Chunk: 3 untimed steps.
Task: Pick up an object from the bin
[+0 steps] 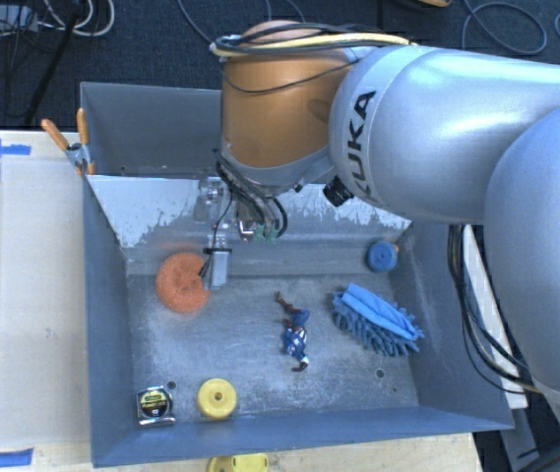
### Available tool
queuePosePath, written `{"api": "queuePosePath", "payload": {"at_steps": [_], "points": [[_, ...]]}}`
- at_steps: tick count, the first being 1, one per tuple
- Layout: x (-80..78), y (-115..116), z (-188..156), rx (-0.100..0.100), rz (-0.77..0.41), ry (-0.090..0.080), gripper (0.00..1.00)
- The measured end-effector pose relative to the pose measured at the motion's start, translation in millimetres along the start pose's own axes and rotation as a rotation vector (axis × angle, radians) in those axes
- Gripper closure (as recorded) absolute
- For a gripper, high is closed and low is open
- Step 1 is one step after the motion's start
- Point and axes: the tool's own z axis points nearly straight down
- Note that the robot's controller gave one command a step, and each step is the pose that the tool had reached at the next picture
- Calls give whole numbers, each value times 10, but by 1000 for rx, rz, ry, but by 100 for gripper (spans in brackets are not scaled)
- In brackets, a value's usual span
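My gripper [215, 268] hangs over the bin's left middle, its visible fingertip down at the right edge of a round orange sponge-like disc [179, 283] that lies on the bin floor. The finger touches or nearly touches the disc; nothing shows held between the fingers. A small blue and dark toy figure [294, 337] lies on the floor to the right of the gripper, well apart from it.
A blue ridged brush-like piece [376, 319] lies at the right, and a blue round cap [381, 256] sits near the back right wall. A yellow spool [217, 398] and a small tape measure [155, 405] rest by the front wall. The arm's orange cover hangs above the back.
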Motion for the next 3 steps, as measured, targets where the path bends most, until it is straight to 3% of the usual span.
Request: {"api": "queuePosePath", "payload": {"at_steps": [1,2,3], "points": [[-11,-12,-55,-1,4,-7,0],[60,-6,612,-2,118,-8,0],[159,-2,781,0,107,-4,0]]}}
